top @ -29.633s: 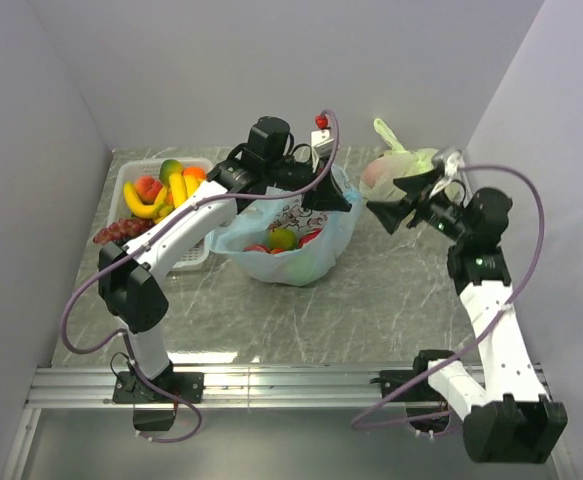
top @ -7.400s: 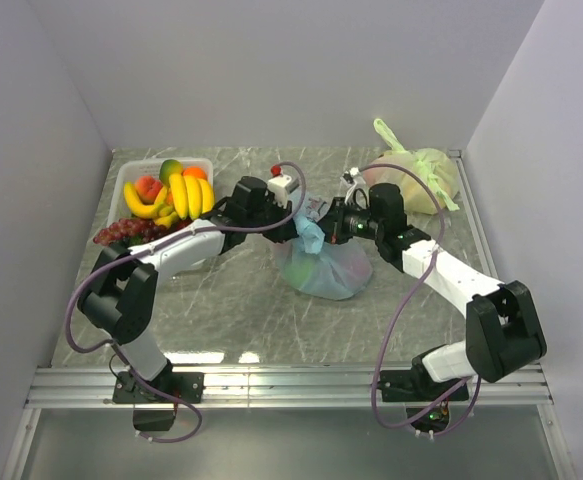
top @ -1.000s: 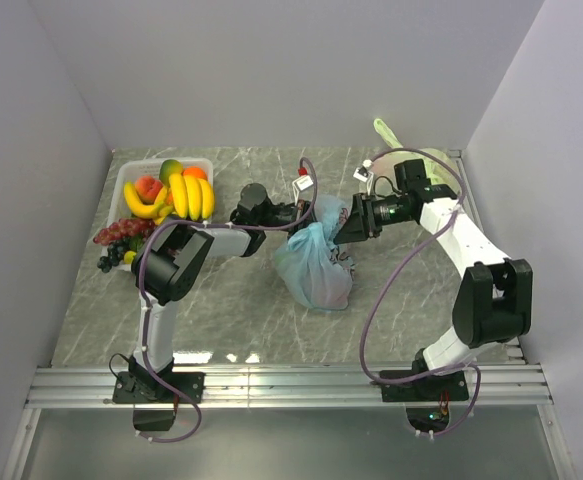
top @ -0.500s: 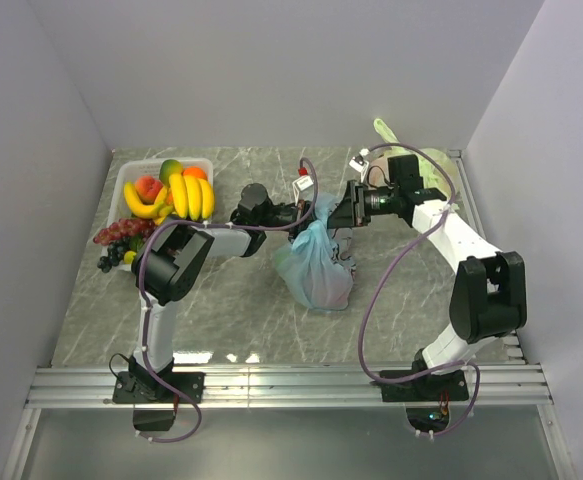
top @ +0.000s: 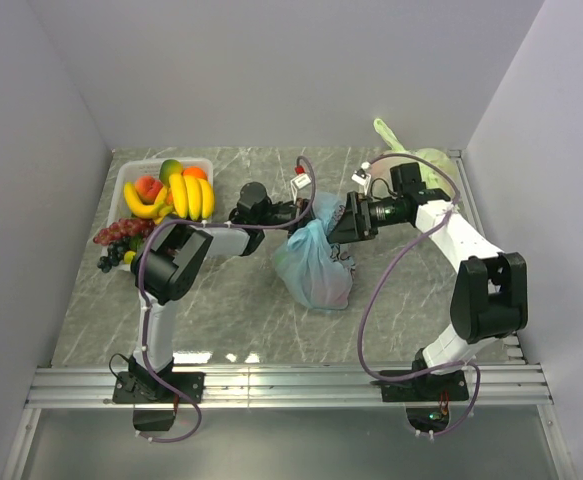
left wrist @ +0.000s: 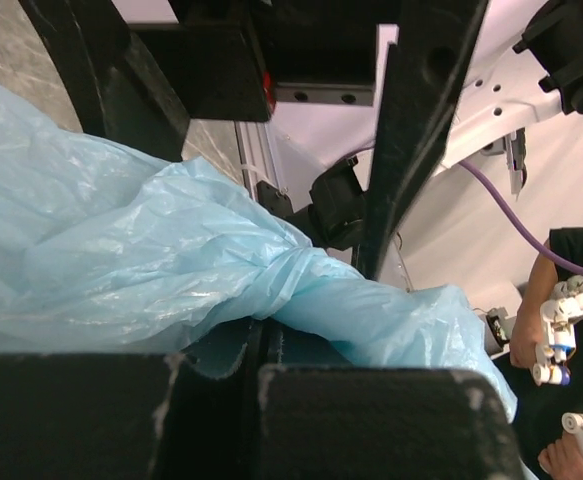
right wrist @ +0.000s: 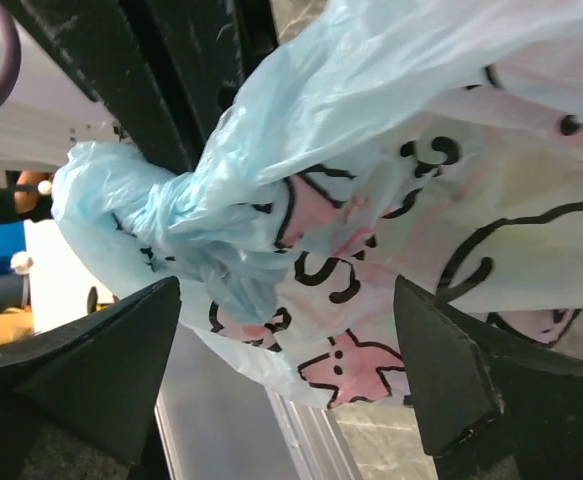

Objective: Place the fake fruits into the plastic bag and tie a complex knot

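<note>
The light-blue plastic bag (top: 314, 268) stands bunched in the middle of the table, its printed side (right wrist: 441, 200) facing the right wrist view. My left gripper (top: 293, 215) is shut on a twisted ear of the bag (left wrist: 301, 275) at its top, with the jaws (left wrist: 261, 350) pressed together on the plastic. The knot (right wrist: 196, 215) is a crumpled blue bunch. My right gripper (top: 344, 225) is open beside the bag's upper right, with its fingers (right wrist: 91, 370) spread wide and holding nothing. Fake fruits, bananas (top: 186, 195) and grapes (top: 116, 233) among them, lie at the left.
A white basket (top: 129, 178) at the back left holds the loose fruits, with the grapes hanging over its front edge. A pale yellow-green tied bag (top: 433, 163) sits at the back right, behind my right arm. Walls close in the table on three sides.
My right gripper has closed, opened again and moved lower beside the bag. The left gripper has let go, gripped the bag anew and moved lower.
</note>
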Robot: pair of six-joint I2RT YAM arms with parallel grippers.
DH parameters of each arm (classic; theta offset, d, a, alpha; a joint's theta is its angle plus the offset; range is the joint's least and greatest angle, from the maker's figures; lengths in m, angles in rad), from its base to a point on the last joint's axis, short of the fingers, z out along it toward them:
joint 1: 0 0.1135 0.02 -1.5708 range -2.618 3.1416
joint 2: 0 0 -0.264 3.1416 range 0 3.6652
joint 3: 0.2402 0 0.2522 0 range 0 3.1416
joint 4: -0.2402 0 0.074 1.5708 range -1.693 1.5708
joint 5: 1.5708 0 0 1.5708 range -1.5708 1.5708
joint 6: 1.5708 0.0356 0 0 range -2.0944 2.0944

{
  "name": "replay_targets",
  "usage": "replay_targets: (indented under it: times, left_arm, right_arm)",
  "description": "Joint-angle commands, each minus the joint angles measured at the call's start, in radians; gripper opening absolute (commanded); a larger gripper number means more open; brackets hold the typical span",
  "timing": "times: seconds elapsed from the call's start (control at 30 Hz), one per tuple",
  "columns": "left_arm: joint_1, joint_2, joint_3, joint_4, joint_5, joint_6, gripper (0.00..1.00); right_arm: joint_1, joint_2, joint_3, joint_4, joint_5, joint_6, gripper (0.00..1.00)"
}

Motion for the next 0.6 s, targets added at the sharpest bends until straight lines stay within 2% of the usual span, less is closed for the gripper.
replay_targets:
  times: [0.0, 0.23, 0.47, 0.57]
  left_arm:
    - [0.001, -0.003, 0.037, 0.071, -0.016, -0.018, 0.01]
    - [-0.012, 0.022, 0.047, 0.117, -0.028, -0.041, 0.01]
    - [-0.041, 0.063, 0.078, 0.175, -0.062, -0.061, 0.01]
    - [-0.047, 0.071, 0.06, 0.174, -0.068, -0.042, 0.0]
  right_arm:
    - [0.032, -0.055, -0.021, 0.037, -0.029, 0.037, 0.95]
    - [0.13, -0.008, -0.072, 0.359, -0.019, 0.28, 0.94]
    - [0.177, 0.049, -0.049, 0.517, -0.016, 0.412, 0.93]
    - [0.176, 0.044, -0.032, 0.409, -0.026, 0.348, 0.93]
